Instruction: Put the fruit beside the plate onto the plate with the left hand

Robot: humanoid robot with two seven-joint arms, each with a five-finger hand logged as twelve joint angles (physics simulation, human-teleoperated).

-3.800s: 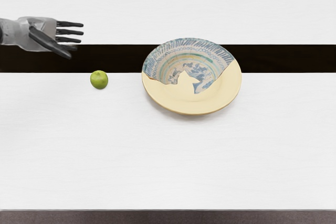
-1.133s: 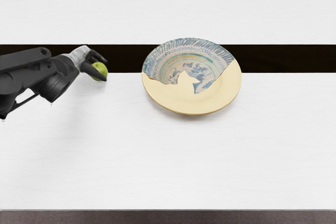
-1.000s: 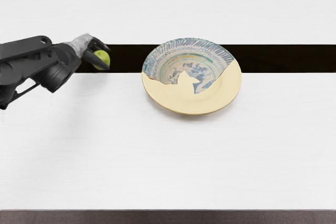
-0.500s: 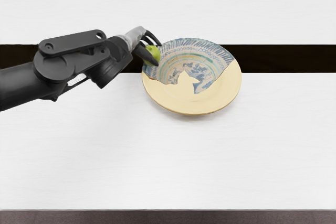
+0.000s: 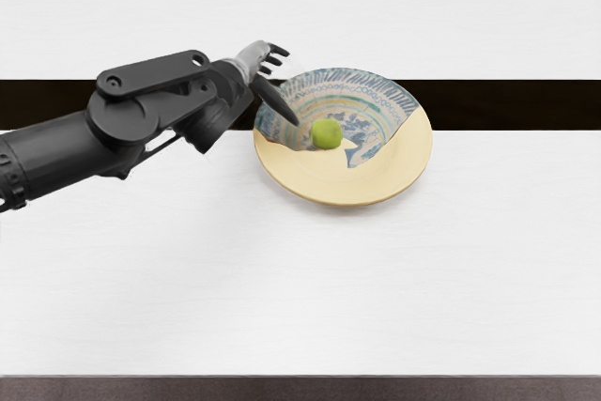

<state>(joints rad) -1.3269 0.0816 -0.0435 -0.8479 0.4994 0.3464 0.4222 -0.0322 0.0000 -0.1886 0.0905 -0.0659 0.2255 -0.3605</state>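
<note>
White table point(image 5: 300, 260), lime point(image 5: 327, 133) on plate point(image 5: 394, 171)

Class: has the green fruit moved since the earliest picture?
Yes. The green fruit moved right, from the table left of the plate onto the plate.

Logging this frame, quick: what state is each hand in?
Left hand: open, holding nothing; the green fruit lies on the plate.
Right hand: not in view.

The left arm point(image 5: 84, 143) is matte black with a round joint housing; the left hand point(image 5: 255, 63) is pale grey with black fingers point(image 5: 279, 102).
</note>
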